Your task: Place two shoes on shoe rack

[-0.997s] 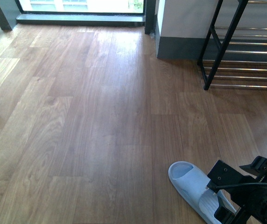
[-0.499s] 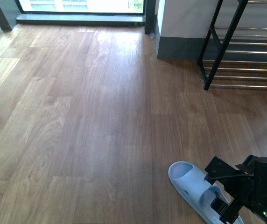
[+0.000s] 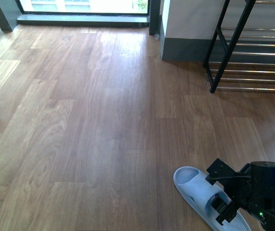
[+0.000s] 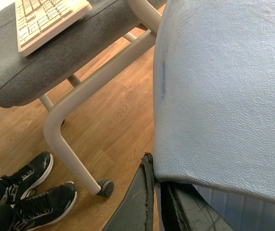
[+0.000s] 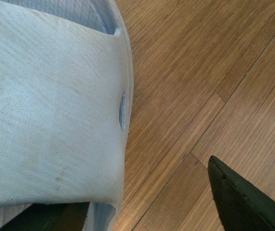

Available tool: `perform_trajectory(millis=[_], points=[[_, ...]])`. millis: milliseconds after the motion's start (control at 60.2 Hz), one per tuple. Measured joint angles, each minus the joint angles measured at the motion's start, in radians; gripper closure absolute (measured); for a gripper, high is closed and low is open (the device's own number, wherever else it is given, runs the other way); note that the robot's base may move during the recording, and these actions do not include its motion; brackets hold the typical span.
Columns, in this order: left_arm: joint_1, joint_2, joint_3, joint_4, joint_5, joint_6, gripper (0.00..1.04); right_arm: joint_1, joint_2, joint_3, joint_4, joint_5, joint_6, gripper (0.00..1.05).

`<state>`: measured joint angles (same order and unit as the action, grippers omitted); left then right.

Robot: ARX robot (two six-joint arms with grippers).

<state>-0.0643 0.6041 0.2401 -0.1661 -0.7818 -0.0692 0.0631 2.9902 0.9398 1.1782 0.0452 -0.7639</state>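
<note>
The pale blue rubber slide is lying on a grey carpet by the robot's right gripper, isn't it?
Not carpet. The front view shows the pale blue rubber slide lying on a brown wooden plank floor, by the right gripper.

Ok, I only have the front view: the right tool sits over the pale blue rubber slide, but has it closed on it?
Observer: Not yet. The right tool is open, one finger under the pale blue rubber slide's strap, the other over the wooden floor.
Reviewer: And the left arm?
Observer: The left tool holds a second pale blue rubber slide, up off the floor.
Reviewer: Anything nearby?
Observer: A grey upholstered chair with a white keyboard on it, and someone's black sneakers.
</note>
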Motion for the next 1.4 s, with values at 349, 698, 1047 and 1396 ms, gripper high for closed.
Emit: perform_trajectory(millis=[349,698,1047,1396], points=[[0.000,0.000,0.000,0.000,0.000,0.000,1.03,0.034,0.017,0.011,0.004,-0.004,0.143,1.04],[0.000,0.000,0.000,0.000,0.000,0.000,1.03,-0.013,-0.587,-0.327,0.017,-0.083,0.019,1.03],[0.000,0.000,0.000,0.000,0.000,0.000,1.03,-0.066,-1.727,-0.612,-0.376,-0.252,-0.124,1.03],[0.000,0.000,0.000,0.000,-0.003,0.000,1.03,-0.068,-1.737,-0.624,-0.383,-0.256,-0.128,1.03]])
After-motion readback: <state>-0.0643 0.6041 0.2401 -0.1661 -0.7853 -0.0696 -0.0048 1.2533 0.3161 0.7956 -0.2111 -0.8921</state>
